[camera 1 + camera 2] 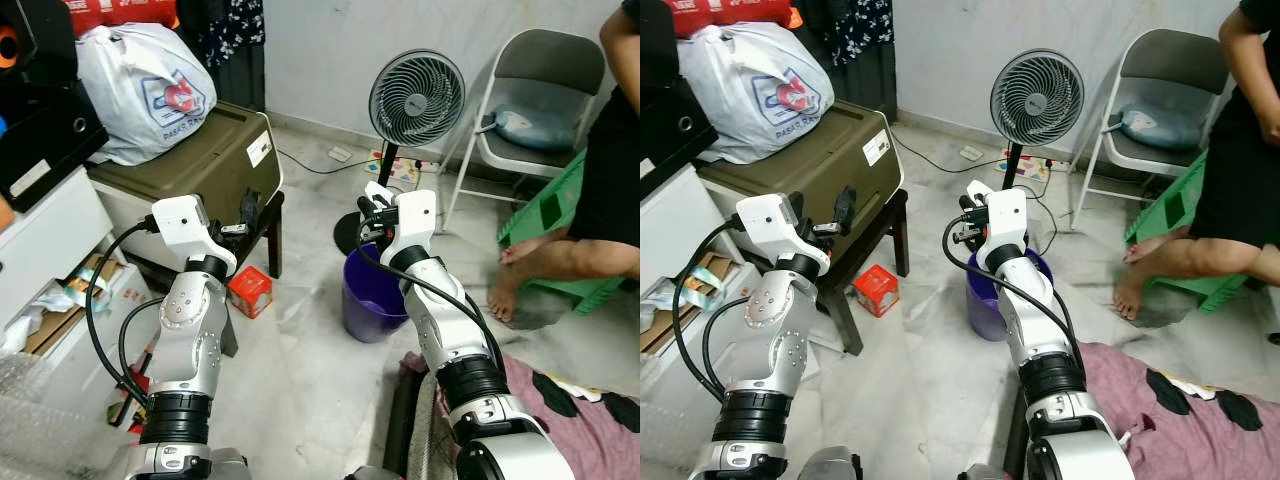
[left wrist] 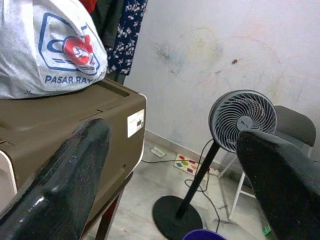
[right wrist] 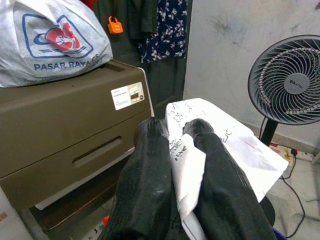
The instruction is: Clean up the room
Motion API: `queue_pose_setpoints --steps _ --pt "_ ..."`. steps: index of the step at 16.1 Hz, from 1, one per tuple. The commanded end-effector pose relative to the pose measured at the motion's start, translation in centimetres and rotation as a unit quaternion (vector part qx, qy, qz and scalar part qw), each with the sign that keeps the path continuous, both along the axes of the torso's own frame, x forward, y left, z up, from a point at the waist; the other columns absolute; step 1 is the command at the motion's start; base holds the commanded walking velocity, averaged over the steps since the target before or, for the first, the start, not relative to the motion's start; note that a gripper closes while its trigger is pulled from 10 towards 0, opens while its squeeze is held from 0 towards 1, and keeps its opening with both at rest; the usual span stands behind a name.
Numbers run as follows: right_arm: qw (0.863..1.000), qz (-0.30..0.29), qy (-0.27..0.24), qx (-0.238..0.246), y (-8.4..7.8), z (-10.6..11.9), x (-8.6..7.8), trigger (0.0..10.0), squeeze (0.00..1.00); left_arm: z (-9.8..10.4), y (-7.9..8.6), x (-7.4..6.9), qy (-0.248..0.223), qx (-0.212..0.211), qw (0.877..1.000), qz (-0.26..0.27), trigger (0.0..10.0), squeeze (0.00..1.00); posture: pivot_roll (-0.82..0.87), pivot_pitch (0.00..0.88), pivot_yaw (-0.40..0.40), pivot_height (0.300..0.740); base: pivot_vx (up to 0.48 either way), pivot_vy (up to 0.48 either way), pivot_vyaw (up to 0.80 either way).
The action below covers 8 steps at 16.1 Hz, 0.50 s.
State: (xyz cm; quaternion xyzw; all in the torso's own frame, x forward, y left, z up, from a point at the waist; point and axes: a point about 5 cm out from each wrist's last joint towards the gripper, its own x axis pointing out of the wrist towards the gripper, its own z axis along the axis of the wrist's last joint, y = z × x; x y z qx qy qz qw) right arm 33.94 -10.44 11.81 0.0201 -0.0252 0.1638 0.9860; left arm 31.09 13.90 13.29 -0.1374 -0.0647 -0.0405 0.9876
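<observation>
Right gripper [image 3: 172,131] pinched tight on a white paper [image 3: 220,150], purple bucket [image 1: 368,300] right under it, fan [image 1: 416,98] behind, left gripper [image 1: 247,212] fingers wide apart, brown box [image 1: 190,160] beside it.

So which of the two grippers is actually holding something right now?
The right gripper, raised over the purple bucket, is pinching a white printed paper. The left gripper is open with nothing between its fingers.

You see a crumpled white paper [image 3: 220,145] with black scribbles pinched between black fingers, held above the purple bucket [image 1: 368,300] standing upright on the floor
</observation>
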Motion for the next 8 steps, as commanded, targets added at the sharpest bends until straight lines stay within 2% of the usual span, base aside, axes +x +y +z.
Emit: queue_pose_setpoints --steps 1,3,8 --pt "1.000 -0.005 -0.005 -0.002 -0.15 0.36 0.33 10.0 0.00 0.21 -0.38 0.20 -0.006 0.004 1.000 -0.012 10.0 0.00 0.02 0.000 -0.055 0.740 0.000 0.000 0.00" --pt "1.000 -0.005 -0.007 -0.001 -0.12 0.37 0.34 10.0 0.00 0.34 -0.44 0.18 -0.010 0.004 1.000 -0.018 10.0 0.00 0.03 0.000 -0.053 0.740 0.000 0.000 0.00" --pt "1.000 -0.008 -0.006 0.001 -0.19 0.42 0.44 10.0 0.00 0.46 -0.47 0.12 -0.015 -0.001 1.000 -0.025 10.0 0.00 0.02 0.000 -0.053 0.740 0.371 0.000 0.00"
